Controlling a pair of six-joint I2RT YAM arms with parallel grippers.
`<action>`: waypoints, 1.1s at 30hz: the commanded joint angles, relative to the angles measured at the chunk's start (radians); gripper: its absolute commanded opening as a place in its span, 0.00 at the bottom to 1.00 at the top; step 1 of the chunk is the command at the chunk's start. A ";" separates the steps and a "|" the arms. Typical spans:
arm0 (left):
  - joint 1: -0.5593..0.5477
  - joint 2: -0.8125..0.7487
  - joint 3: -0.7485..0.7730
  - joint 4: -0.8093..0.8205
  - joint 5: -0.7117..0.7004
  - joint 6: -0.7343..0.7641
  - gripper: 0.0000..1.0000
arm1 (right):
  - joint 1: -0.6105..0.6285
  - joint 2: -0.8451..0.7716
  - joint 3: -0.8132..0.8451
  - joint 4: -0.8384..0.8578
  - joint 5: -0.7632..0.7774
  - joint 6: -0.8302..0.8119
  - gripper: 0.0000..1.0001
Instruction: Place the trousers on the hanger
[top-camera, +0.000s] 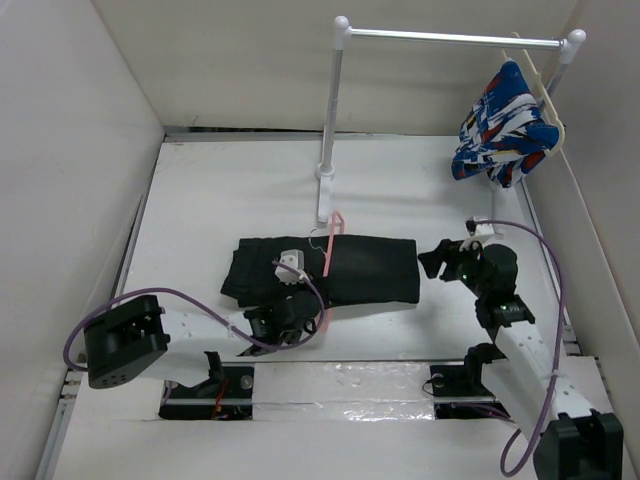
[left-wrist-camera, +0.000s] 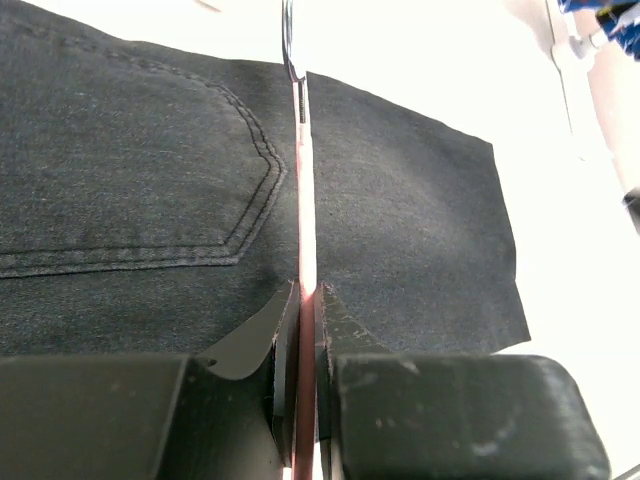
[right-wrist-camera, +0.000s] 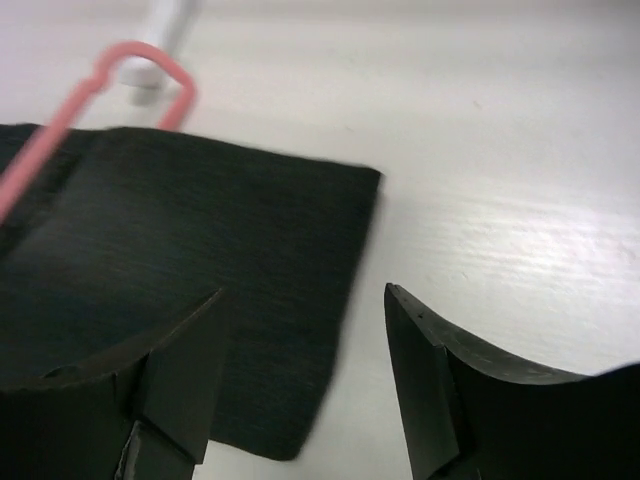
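Note:
The black trousers (top-camera: 340, 270) lie folded flat in the middle of the table; a back pocket shows in the left wrist view (left-wrist-camera: 130, 170). The thin pink hanger (top-camera: 328, 262) stands on edge across them, its metal hook (left-wrist-camera: 290, 45) at the far side. My left gripper (top-camera: 300, 312) is shut on the hanger's pink bar (left-wrist-camera: 304, 230) at the trousers' near edge. My right gripper (top-camera: 432, 262) is open and empty just right of the trousers' right end (right-wrist-camera: 300, 300), low over the table. The hanger's corner shows in the right wrist view (right-wrist-camera: 150, 60).
A white clothes rail (top-camera: 450, 38) stands at the back, its post base (top-camera: 325, 180) just behind the trousers. A cream hanger (top-camera: 548, 105) with a blue, white and red garment (top-camera: 505, 125) hangs at the rail's right end. White walls enclose the table.

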 joint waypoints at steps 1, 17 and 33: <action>-0.038 -0.028 0.065 0.112 -0.076 0.060 0.00 | 0.127 -0.056 0.079 0.038 -0.048 0.080 0.65; -0.141 -0.011 0.115 0.146 -0.150 0.106 0.00 | 0.763 0.370 0.077 0.569 0.305 0.430 0.65; -0.171 -0.011 0.078 0.206 -0.124 0.095 0.00 | 0.786 0.397 0.115 0.560 0.398 0.450 0.53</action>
